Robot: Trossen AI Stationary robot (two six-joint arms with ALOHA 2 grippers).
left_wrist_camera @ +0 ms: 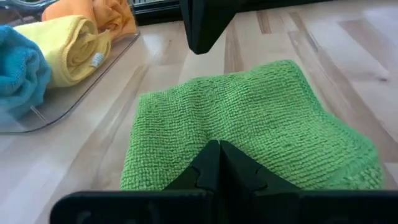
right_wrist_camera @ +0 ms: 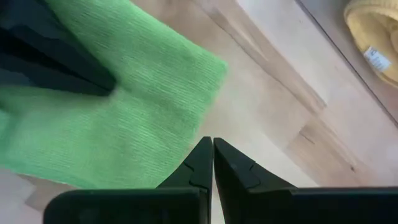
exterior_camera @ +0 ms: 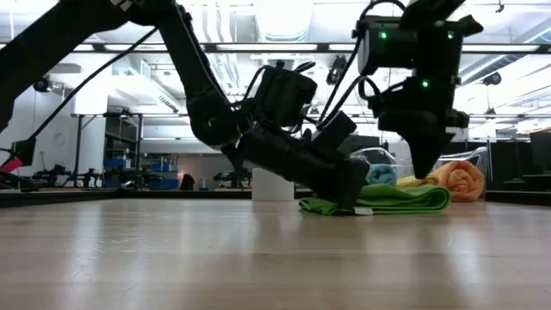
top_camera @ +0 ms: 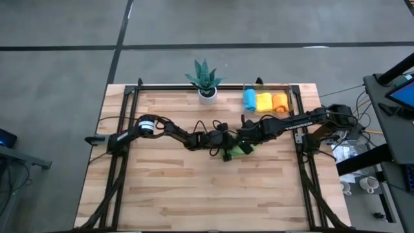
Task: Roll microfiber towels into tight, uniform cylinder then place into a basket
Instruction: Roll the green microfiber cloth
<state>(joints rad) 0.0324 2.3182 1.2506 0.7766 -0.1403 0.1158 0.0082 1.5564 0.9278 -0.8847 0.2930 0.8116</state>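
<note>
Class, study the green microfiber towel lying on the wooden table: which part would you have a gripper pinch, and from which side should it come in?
Probably the free corner of the green microfiber towel nearest the right gripper, coming from above. The towel lies flat and folded, so only an edge offers something to pinch. The shut left gripper already rests on its opposite edge.

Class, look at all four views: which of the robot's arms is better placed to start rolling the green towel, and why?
Probably left. The left gripper, shut, already rests on the green towel at its edge, while the right gripper, also shut, sits just off its corner over bare wood.
</note>
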